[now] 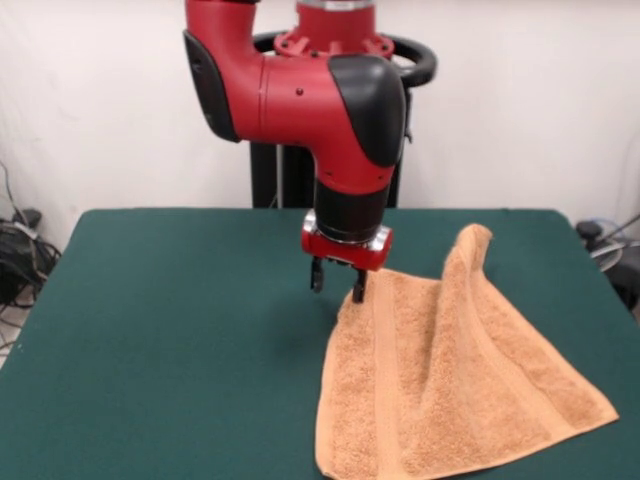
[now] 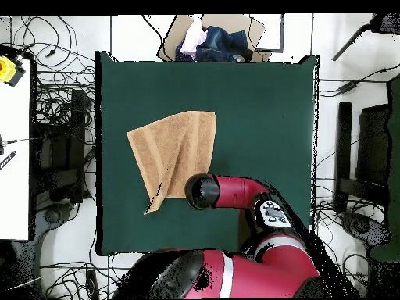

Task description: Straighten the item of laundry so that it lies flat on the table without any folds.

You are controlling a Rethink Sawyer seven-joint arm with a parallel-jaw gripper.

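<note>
The end effector (image 1: 337, 281) hangs straight down from the red and black arm (image 1: 320, 95), low over the surface (image 1: 170, 320) and near its middle in the front view. Its 2 short black fingers (image 1: 317, 275) stand a little apart, and nothing is visible between them. The finger on the towel's side sits at the far corner edge of the towel (image 1: 450, 380); whether it touches the cloth cannot be told from the front view. In the overhead view the arm's wrist (image 2: 201, 191) hides the end effector completely, just beside the towel's (image 2: 173, 152) edge nearest the robot.

The towel is light orange-tan and lies on the dark green surface (image 2: 266, 109). In the front view it occupies the near right part of the surface, its near edge running out of the picture at the bottom. It is not flat: 1 raised fold runs up through its middle to a peak at its far right end, with a flat woven band visible along the left side. In the overhead view it looks like a crooked shape tapering to a point toward the robot.
</note>
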